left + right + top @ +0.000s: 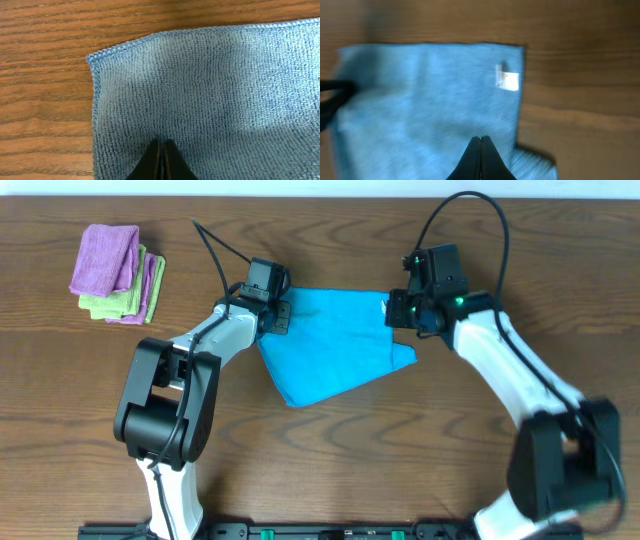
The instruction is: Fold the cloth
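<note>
cloth (335,345): lying mid-table, looking half-folded
left gripper (161,150): jaws sitting together over the far-left corner
right gripper (481,145): same, far-right corner
next: probably pulling both corners near

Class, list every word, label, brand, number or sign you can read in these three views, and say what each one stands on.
None can be read.
The small white tag near the edge of the blue microfibre cloth: too blurred and too small to read in any view.
No other words, numbers or signs show.
</note>
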Controlling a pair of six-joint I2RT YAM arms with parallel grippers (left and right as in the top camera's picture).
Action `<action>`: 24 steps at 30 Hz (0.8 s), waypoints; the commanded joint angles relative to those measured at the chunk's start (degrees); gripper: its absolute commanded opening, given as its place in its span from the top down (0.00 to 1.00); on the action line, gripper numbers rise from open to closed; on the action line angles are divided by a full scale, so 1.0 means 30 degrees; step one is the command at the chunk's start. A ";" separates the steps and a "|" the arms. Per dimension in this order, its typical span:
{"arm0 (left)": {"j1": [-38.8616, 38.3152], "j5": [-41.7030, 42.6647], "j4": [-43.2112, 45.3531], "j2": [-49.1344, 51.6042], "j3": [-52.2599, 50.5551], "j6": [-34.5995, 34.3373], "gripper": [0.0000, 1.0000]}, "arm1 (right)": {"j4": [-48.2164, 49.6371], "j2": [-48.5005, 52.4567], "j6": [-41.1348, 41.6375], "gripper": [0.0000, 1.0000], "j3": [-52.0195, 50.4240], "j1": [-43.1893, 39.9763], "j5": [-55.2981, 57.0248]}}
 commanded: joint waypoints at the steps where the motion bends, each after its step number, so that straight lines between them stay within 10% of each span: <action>1: 0.0146 -0.0058 -0.0699 0.0729 -0.0386 -0.0277 0.94 | 0.0670 0.1268 -0.1443 0.98 0.1158 -0.0291 -0.1443; 24: 0.0117 0.0882 -0.0699 0.0729 -0.0386 -0.1086 0.94 | 0.3235 0.6492 -0.2980 0.98 0.1749 0.0211 0.0663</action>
